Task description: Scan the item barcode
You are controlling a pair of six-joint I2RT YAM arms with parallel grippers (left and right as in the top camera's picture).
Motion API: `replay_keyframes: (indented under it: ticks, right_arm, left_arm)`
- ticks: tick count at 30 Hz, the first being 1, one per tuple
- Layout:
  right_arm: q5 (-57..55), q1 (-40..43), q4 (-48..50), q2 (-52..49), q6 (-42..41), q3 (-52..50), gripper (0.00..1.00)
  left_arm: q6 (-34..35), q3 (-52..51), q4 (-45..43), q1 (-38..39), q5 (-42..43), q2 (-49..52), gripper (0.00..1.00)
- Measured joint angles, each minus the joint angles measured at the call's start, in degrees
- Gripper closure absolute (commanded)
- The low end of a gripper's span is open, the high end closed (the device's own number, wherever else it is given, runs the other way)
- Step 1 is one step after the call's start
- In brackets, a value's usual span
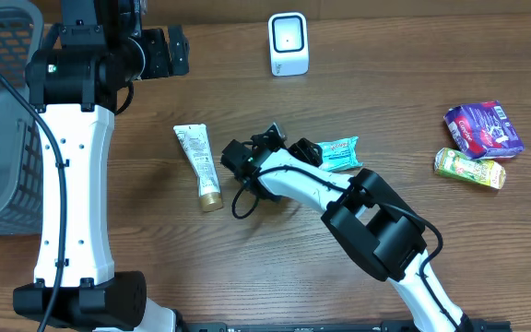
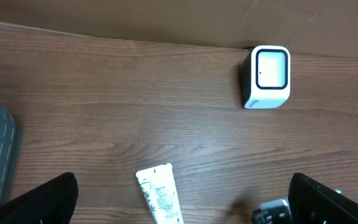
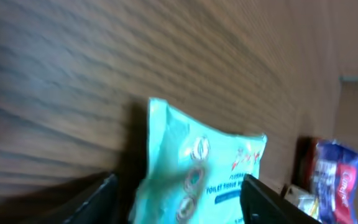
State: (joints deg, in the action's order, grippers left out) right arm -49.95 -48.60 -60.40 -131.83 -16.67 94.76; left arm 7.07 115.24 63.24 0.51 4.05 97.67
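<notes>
While flat, teal packet (image 1: 341, 153) lengthwise left-right.

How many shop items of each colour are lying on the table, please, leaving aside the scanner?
White tube: 1
Teal packet: 1
Purple packet: 1
Yellow-green packet: 1
Total: 4

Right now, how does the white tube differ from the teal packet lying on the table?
The white tube is long, narrow and gold-capped; the teal packet is a short flat pouch. The tube lies alone in the open; the packet sits between the jaws of the right end effector. Both lie on the wooden table.
</notes>
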Motion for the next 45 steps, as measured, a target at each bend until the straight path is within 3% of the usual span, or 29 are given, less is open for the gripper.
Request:
replay_keyframes:
  ticks: [3,6,8,11,22,28,32,39,42,45]
  right_arm:
    - [1.7,1.4,-2.2,0.0,-2.5,0.0,0.46]
    - [4.5,4.1,-3.1,0.0,-4.2,0.3,0.63]
    - [7.0,6.3,-3.7,0.0,-4.7,0.5,0.82]
    - [9.5,9.0,-4.5,0.0,-5.0,0.7,0.96]
    - [14.9,11.2,-10.4,0.2,-3.9,4.0,0.96]
    - [28.5,11.4,-15.5,1.3,-0.3,12.7,0.96]
    - [40.5,11.8,-14.8,7.3,1.7,15.5,0.96]
    - [65.9,17.8,-8.1,18.2,3.8,16.9,0.96]
    - [76.0,21.3,-0.3,18.7,4.1,13.4,0.96]
    - [87.8,25.2,13.6,18.5,2.3,3.7,0.96]
  left_arm:
    - [0.0,0.0,0.0,0.0,0.0,0.0,0.00]
    - [0.0,0.0,0.0,0.0,0.0,0.0,0.00]
    - [0.0,0.0,0.0,0.0,0.0,0.0,0.00]
    - [0.0,0.0,0.0,0.0,0.0,0.0,0.00]
    - [0.0,0.0,0.0,0.0,0.0,0.0,0.00]
    - [0.0,0.0,0.0,0.0,0.0,0.0,0.00]
    - [0.0,0.0,0.0,0.0,0.0,0.0,0.01]
    - [0.0,0.0,0.0,0.0,0.0,0.0,0.00]
    - [0.0,0.0,0.0,0.0,0.0,0.0,0.00]
    - [0.0,0.0,0.0,0.1,0.0,0.0,0.00]
